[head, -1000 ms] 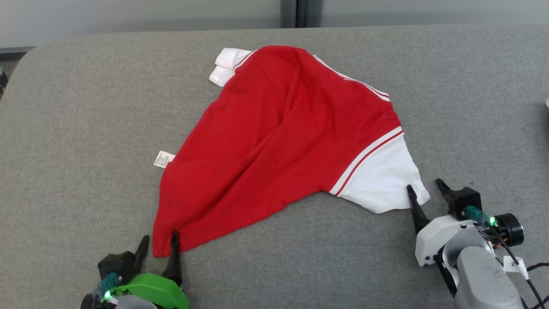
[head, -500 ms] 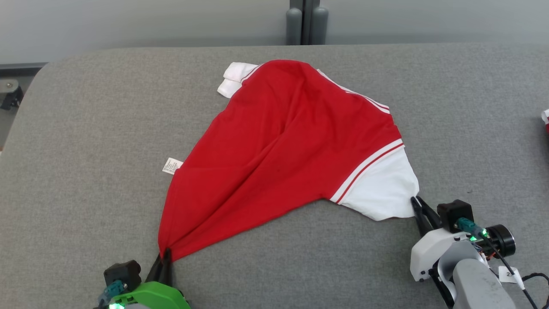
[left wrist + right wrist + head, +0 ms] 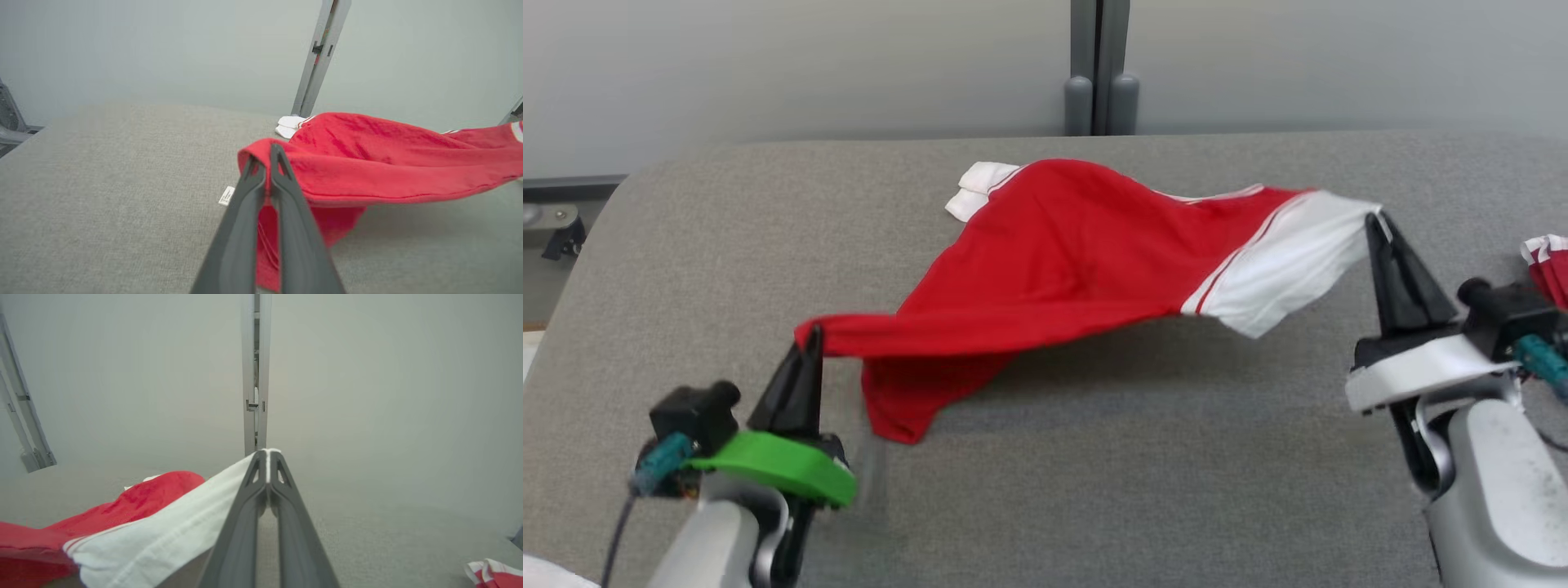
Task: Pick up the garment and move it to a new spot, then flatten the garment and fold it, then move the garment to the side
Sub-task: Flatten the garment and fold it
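Observation:
The garment (image 3: 1062, 253) is a red shirt with white sleeves, hanging stretched above the grey table (image 3: 1094, 490) between my two grippers. My left gripper (image 3: 810, 336) is shut on its red hem corner, and a red flap droops below that corner to the table. In the left wrist view the left gripper (image 3: 267, 153) pinches the red garment (image 3: 367, 163). My right gripper (image 3: 1374, 219) is shut on the edge of the white sleeve, lifted at the right. The right wrist view shows the right gripper (image 3: 267, 454) clamping the white cloth of the garment (image 3: 175, 535). The far sleeve still touches the table.
Another red and white cloth (image 3: 1547, 261) lies at the table's right edge, also the cloth (image 3: 490, 571) in the right wrist view. A grey post (image 3: 1098, 73) stands behind the table against a pale wall. A white label (image 3: 226, 195) lies on the table.
Both grippers closed on the garment, left on the hem corner and right on the white sleeve, then lifted it off the table. The head camera has tilted up.

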### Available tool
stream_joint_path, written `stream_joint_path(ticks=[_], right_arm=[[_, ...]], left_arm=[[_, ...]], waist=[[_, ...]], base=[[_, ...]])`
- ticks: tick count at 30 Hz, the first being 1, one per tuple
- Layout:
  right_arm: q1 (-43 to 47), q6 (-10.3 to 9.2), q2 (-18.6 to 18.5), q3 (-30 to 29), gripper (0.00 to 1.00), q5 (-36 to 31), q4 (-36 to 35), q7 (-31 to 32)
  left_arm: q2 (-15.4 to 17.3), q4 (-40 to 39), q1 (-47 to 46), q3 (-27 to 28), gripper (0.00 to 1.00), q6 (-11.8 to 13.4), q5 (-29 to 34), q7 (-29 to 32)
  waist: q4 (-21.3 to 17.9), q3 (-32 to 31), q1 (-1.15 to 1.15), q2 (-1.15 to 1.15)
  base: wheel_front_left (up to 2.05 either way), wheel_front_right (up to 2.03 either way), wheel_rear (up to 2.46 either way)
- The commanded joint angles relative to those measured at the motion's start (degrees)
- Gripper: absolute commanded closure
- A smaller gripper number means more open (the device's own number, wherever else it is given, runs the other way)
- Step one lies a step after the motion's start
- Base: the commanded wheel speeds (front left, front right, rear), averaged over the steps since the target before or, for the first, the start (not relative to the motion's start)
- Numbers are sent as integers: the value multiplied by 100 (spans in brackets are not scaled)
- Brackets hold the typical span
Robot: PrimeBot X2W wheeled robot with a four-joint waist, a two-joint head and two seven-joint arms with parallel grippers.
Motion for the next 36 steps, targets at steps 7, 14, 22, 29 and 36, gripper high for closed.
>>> stream_joint_path(ticks=[7, 14, 22, 29, 36], right_arm=[[-1022, -12, -526, 49, 100, 696, -1078, 12], [-2390, -12, -1020, 71, 100, 922, -1841, 655], [-3628, -12, -1327, 510, 100, 455, -1332, 1043], [-4645, -12, -1015, 510, 100, -118, -395, 800], [-6000, -12, -811, -50, 100, -1002, 615, 328]], left_arm=[[893, -1607, -1197, 39, 100, 14, -502, 374], [1425, -2511, -2415, 285, 100, 42, -610, 1186], [1673, -2185, -3417, 103, 100, 34, -490, 1808], [1621, -1268, -4154, 11, 100, 18, -477, 1742], [1591, -86, -5545, -27, 100, 56, 161, 990]], waist=[[-213, -160, 0, 0], [-390, 130, 0, 0], [-609, 1010, 0, 0], [-818, 1916, 0, 0], [-888, 2370, 0, 0]], base=[[0, 0, 0], [0, 0, 0], [0, 0, 0], [0, 0, 0], [0, 0, 0]])
